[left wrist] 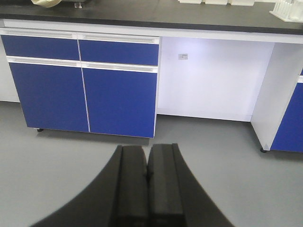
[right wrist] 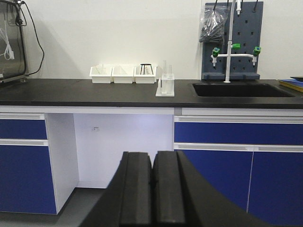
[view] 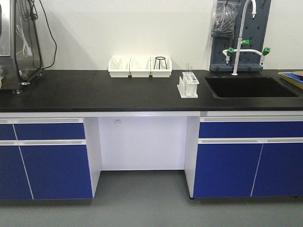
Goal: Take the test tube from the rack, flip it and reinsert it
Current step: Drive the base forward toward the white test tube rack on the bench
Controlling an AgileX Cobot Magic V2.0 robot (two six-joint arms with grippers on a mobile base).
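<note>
The small white rack (view: 188, 85) stands on the black counter just left of the sink, with clear test tubes (view: 188, 70) upright in its holes. It also shows in the right wrist view (right wrist: 165, 86), and its corner in the left wrist view (left wrist: 289, 9) at the top right. My left gripper (left wrist: 147, 150) is shut and empty, at about counter height, well short of the counter. My right gripper (right wrist: 153, 157) is shut and empty, above counter height, facing the cabinets. Neither gripper shows in the front view.
Three white open bins (view: 140, 66) stand at the counter's back, one holding a black wire stand (view: 160, 62). A black sink (view: 251, 87) with a white tap (view: 241, 38) lies right of the rack. Equipment with cables (view: 21, 42) stands far left. Blue cabinets (view: 47, 156) flank a knee gap.
</note>
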